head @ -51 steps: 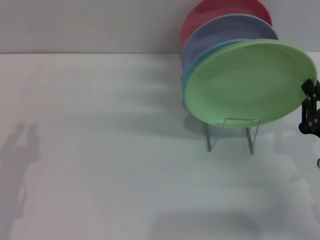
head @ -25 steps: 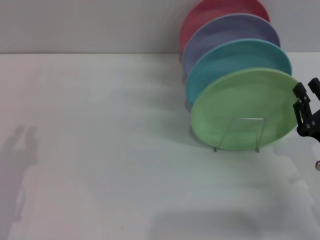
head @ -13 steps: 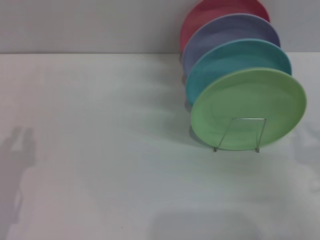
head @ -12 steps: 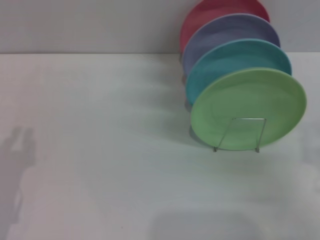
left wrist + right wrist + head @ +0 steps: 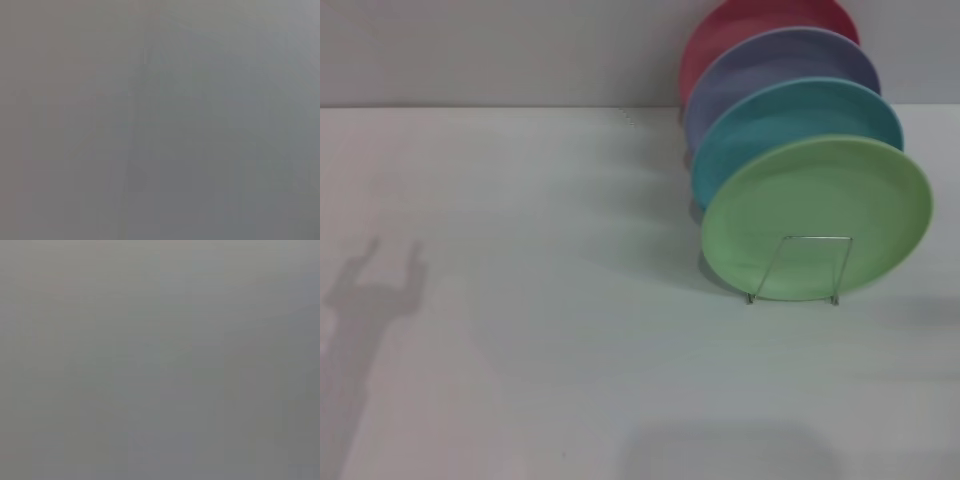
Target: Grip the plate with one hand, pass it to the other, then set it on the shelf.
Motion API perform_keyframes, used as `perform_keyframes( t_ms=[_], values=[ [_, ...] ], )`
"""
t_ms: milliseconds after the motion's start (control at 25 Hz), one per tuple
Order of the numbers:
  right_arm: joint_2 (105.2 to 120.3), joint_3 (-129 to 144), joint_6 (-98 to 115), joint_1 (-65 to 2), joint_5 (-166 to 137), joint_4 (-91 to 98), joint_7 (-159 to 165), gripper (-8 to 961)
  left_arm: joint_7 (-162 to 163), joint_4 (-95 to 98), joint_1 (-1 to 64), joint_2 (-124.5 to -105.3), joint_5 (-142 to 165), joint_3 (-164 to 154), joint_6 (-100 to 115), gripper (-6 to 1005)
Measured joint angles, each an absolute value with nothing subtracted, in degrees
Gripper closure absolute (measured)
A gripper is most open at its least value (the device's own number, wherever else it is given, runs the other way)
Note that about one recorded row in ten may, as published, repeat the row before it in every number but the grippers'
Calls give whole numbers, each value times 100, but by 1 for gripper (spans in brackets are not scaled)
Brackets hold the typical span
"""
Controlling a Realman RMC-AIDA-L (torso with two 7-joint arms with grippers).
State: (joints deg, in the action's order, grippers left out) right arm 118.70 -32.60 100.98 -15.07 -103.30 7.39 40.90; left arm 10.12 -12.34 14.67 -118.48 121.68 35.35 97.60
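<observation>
Four plates stand in my rack, and neither of my grippers is in sight.

The light green plate (image 5: 817, 218) stands tilted at the front of the wire shelf (image 5: 798, 268), one upright loop crossing its lower face. Just behind it, overlapping, I see the turquoise plate (image 5: 790, 112), then the lavender plate (image 5: 770, 62), then a red plate (image 5: 740, 25) rearmost. On the white table (image 5: 540, 300), far left, lies a forked shadow (image 5: 365, 300), perhaps cast by my left gripper.
</observation>
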Motion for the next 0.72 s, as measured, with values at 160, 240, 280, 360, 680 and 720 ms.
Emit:
perform_keyframes(
  t_ms=[160, 240, 280, 360, 680, 720],
  values=[
    [11840, -3431, 9906, -1619, -10119, 946, 4096, 452, 778, -1273, 1483, -11860, 12095, 3730, 9426, 452],
    [11805, -3470, 9831, -1686, -10075, 1000, 4016, 384, 768, -1273, 1475, -11870, 12080, 3813, 9393, 405],
    [11786, -3474, 9781, -1718, -10043, 1004, 3959, 365, 765, -1276, 1464, -11873, 12076, 3850, 9379, 381],
    [11740, -3466, 9645, -1802, -9984, 1008, 3865, 326, 757, -1277, 1444, -11875, 12076, 3879, 9347, 334],
    [11700, -3533, 9152, -2006, -9907, 1020, 3751, 287, 740, -1272, 1446, -11860, 12085, 3883, 8820, 137],
    [11700, -3535, 9067, -2022, -9852, 1021, 3743, 287, 737, -1272, 1474, -11856, 12104, 3871, 8728, 137]
  ],
)
